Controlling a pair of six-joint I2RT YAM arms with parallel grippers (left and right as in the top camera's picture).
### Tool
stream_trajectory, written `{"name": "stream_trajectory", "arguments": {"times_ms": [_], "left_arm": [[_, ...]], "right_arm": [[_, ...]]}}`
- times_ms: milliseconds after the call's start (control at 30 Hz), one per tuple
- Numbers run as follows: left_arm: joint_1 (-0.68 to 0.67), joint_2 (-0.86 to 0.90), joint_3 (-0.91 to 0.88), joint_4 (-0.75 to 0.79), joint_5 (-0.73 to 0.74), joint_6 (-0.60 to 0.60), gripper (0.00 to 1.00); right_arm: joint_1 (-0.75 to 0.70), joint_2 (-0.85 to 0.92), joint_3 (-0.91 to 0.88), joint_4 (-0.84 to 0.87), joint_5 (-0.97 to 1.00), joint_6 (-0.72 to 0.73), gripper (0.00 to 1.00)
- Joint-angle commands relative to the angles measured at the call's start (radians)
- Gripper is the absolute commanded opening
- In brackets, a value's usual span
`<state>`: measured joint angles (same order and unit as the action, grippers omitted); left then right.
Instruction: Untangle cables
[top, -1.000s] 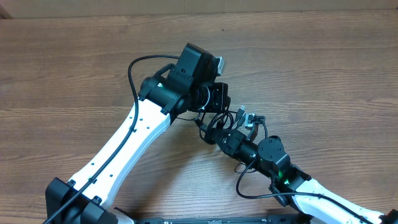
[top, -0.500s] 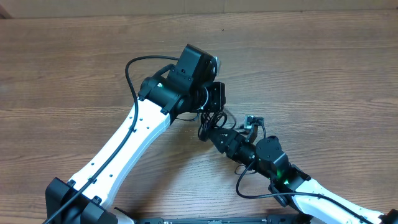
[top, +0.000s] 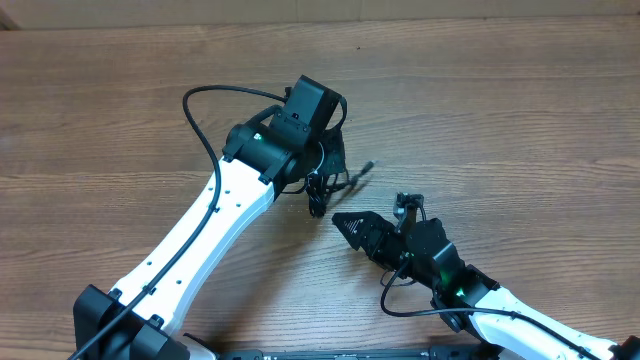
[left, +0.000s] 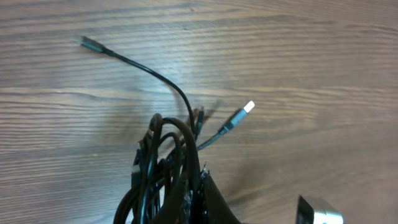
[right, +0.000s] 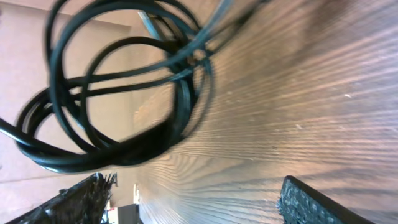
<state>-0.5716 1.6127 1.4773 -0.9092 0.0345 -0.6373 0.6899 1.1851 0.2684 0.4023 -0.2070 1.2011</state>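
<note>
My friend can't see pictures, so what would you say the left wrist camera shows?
A tangled bunch of thin black cables fills the bottom middle of the picture, with a wooden table behind it. One cable curves up to the left and ends in a dark plug. A shorter one pokes out to the right with a silver-tipped plug.

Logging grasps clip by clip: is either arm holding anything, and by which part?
The left gripper holds the cables by their coiled bundle, plug ends free. The right gripper is open, holding nothing.
</note>
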Motion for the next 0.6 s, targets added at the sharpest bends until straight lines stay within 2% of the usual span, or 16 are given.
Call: {"name": "stream_trajectory", "arguments": {"times_ms": [0, 300, 467, 567], "left_arm": [[-0.011, 0.034, -0.023, 0.002, -0.067, -0.018, 0.04], [-0.011, 0.216, -0.05, 0.055, 0.026, -0.008, 0.04], [-0.012, 0.314, -0.05, 0.146, 0.172, 0.101, 0.05], [-0.011, 0.349, -0.05, 0.209, 0.247, 0.169, 0.11]], "right_arm": [[0.009, 0.002, 0.021, -0.033, 0.011, 0.006, 0.88], [0.009, 0.002, 0.021, -0.176, 0.011, 0.006, 0.91], [0.009, 0.002, 0.021, -0.227, 0.011, 0.006, 0.91], [0.009, 0.002, 0.021, -0.241, -0.005, 0.006, 0.91]]}}
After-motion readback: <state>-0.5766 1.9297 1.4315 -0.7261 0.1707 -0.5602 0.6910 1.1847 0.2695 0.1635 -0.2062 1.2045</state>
